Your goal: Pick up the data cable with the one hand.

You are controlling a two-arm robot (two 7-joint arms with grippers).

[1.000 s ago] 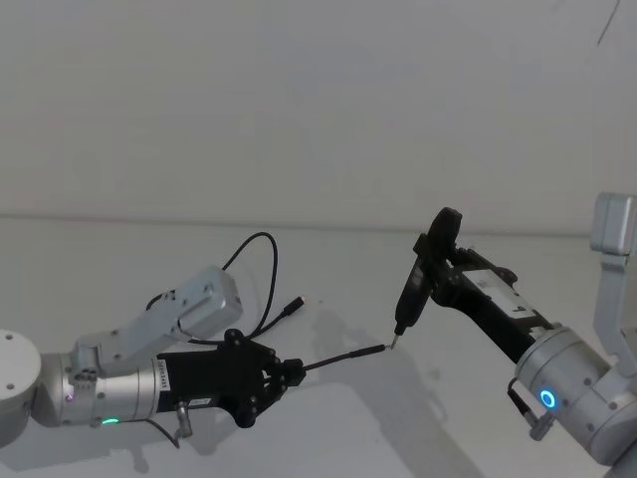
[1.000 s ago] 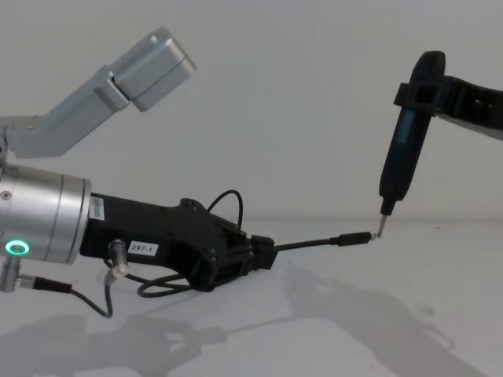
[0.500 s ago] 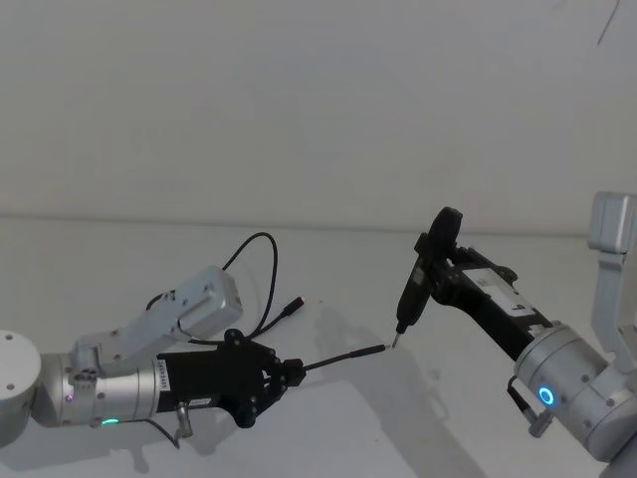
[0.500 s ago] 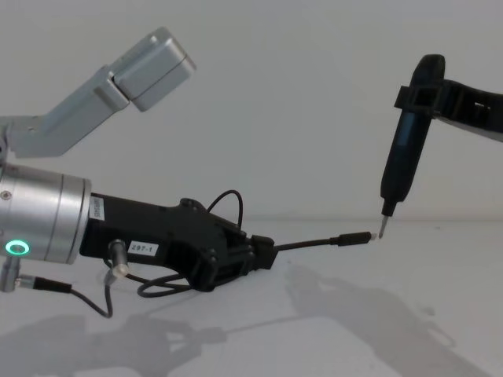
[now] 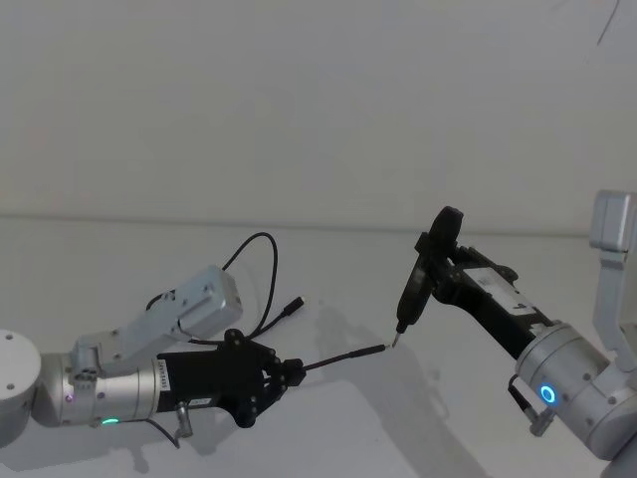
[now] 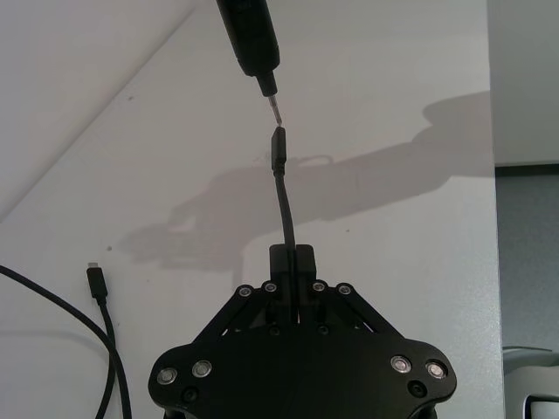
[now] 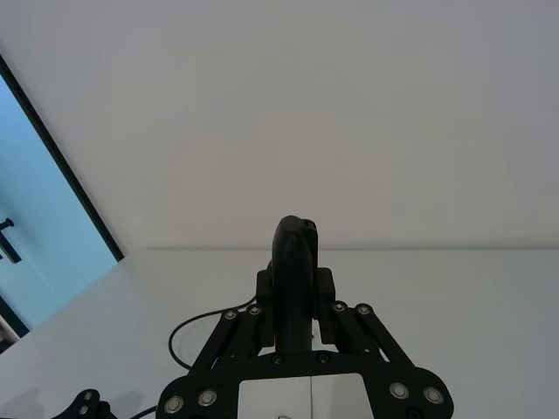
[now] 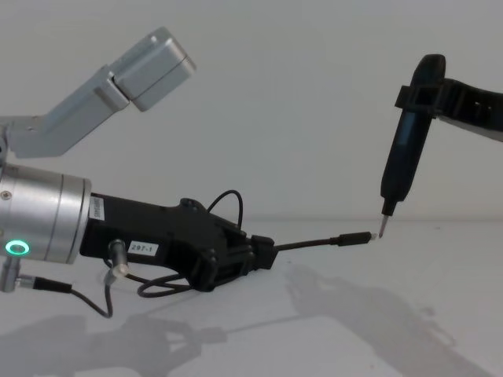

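At two o'clock of the left gripper [image 5: 291, 372], the pen-like tool [image 5: 416, 289] blocks the way; the white table [image 5: 348, 428] lies open at five.

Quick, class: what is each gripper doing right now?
Left gripper: shut on the long thin black data cable.
Right gripper: shut on the slim black pen-like metal-tipped tool.

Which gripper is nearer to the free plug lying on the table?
Left. The left gripper sits just beside the small black plug; the right gripper is farther away.
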